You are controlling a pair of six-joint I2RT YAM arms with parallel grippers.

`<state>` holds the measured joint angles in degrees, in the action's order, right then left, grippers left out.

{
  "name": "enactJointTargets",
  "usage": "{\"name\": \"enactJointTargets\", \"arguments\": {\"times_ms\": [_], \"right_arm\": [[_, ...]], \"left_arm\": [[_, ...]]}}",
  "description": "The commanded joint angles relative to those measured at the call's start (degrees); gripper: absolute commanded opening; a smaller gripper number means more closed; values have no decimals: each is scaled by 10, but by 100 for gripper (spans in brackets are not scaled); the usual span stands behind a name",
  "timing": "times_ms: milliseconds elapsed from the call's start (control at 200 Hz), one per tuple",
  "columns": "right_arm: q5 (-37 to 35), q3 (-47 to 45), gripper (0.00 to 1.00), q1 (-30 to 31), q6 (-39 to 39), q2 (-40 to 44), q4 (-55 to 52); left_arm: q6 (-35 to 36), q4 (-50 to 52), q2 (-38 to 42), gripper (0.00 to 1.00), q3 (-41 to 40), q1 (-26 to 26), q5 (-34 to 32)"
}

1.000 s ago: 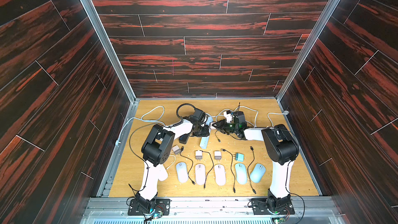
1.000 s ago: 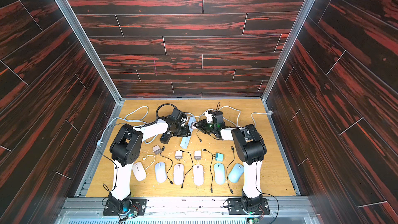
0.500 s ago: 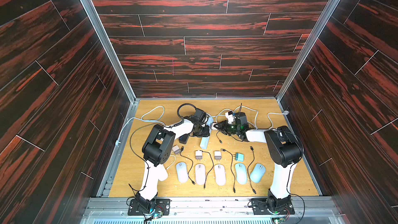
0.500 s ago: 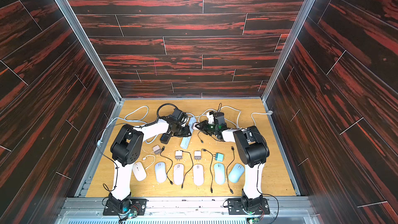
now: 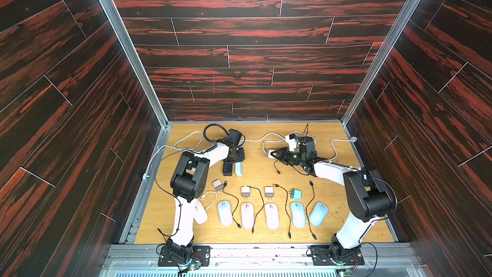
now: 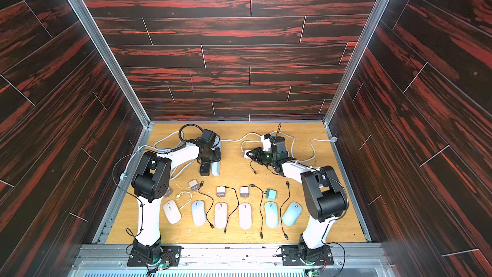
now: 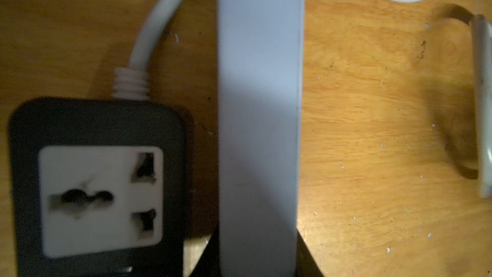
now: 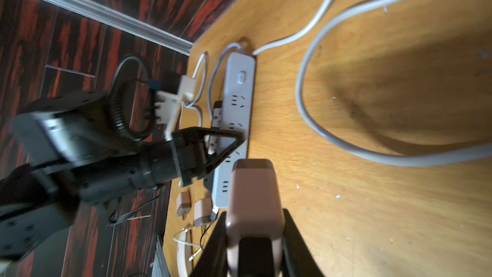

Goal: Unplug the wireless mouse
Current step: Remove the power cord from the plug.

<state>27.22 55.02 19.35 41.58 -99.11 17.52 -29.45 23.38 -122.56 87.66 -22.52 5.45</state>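
In both top views: left gripper (image 5: 234, 157) down on white power strip (image 5: 238, 168). Right gripper (image 6: 253, 154) holds charger (image 6: 247, 152), apart from that strip. Six mice (image 5: 271, 215) lined along near edge. Left wrist: fingers (image 7: 210, 261) pressed against white power strip's sides, black strip (image 7: 98, 182) just beside. Right wrist: fingers (image 8: 295, 241) pinching pinkish charger over table (image 8: 372, 209).

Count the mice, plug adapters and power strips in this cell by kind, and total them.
Mice: 6
Plug adapters: 6, one held in the right gripper, one half hidden by the left arm
Power strips: 2, a black power strip and a white power strip
Total: 14
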Motion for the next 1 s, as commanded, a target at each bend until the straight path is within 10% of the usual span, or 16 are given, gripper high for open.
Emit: {"name": "enactJointTargets", "arguments": {"times_ms": [0, 456, 832, 992], "right_arm": [[-12, -9, 0, 1, -40, 54, -21], [-145, -21, 0, 0, -132, 224, -195], [-126, 55, 0, -18, -152, 266, -362], [-54, 84, 0, -27, -167, 274, -413]], "left_arm": [[-3, 11, 6, 22, -13, -2, -8], [33, -53, 145, 100, -40, -12, 50], [162, -127, 312, 100, -120, -51, -13], [254, -349, 391, 100, -261, -80, -38]]}}
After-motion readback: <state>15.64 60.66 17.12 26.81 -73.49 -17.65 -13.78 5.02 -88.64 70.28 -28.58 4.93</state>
